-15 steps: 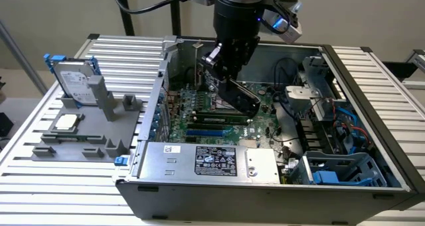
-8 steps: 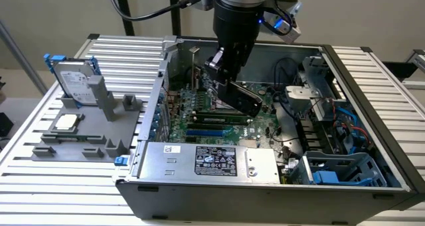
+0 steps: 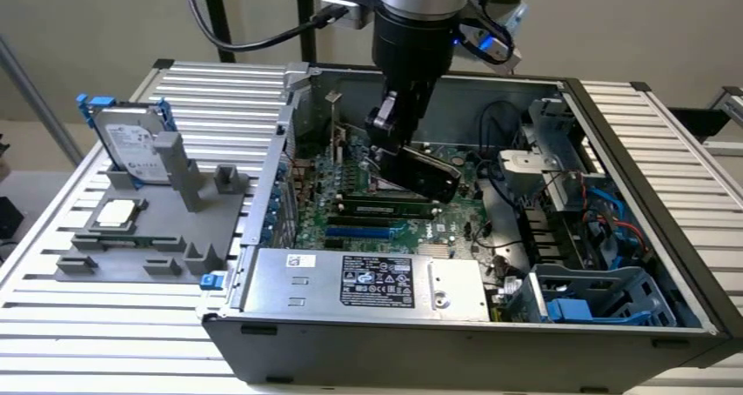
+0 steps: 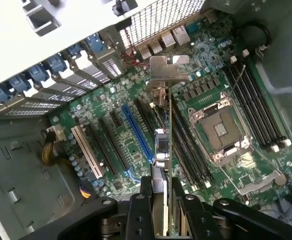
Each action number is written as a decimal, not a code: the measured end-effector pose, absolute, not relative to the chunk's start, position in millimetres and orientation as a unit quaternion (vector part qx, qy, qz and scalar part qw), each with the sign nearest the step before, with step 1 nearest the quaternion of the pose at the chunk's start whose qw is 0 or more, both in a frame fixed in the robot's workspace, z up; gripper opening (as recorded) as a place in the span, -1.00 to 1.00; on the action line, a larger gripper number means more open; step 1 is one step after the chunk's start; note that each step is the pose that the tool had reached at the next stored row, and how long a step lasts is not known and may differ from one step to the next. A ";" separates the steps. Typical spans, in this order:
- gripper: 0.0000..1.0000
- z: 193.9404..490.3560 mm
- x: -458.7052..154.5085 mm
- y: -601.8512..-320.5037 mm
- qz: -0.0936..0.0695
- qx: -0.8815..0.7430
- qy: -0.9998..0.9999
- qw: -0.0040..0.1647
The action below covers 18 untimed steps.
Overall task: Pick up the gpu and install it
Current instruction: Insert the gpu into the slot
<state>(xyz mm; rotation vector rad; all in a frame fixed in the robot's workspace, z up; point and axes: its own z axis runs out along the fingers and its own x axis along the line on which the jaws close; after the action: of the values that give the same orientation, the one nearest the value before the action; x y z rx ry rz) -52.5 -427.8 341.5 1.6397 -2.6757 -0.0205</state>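
The gpu (image 3: pixel 424 176) is a dark flat card that hangs tilted inside the open computer case (image 3: pixel 650 186), just above the motherboard (image 3: pixel 384 221). My gripper (image 3: pixel 392 138) is shut on its upper edge. In the wrist view the gpu (image 4: pixel 162 150) shows edge-on, with its silver bracket (image 4: pixel 168 67) at the far end towards the case's rear slot covers. The gripper (image 4: pixel 162 205) clamps the card between two black fingers (image 4: pixel 188 207). The card hovers over the black slots between the blue slot (image 4: pixel 137 135) and the CPU socket (image 4: pixel 221 127), apart from the board.
A grey fixture (image 3: pixel 163 230) on the exterior view's left carries a silver hard drive with blue rails (image 3: pixel 134 143) and a small square CPU chip (image 3: pixel 120 212). The power supply (image 3: pixel 360 282) fills the case's near side. Cables and drive bays (image 3: pixel 580 221) crowd the exterior view's right.
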 end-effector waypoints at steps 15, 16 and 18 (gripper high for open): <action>-1.00 329.6 -52.5 -427.8 -0.006 0.633 -0.774 0.002; -1.00 328.7 -52.5 -427.8 -0.006 0.640 -0.768 0.002; -1.00 326.8 -52.6 -427.9 -0.007 0.654 -0.756 0.001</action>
<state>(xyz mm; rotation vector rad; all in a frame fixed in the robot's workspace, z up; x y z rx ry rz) -52.6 -427.9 326.8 2.0538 -2.3740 -0.0218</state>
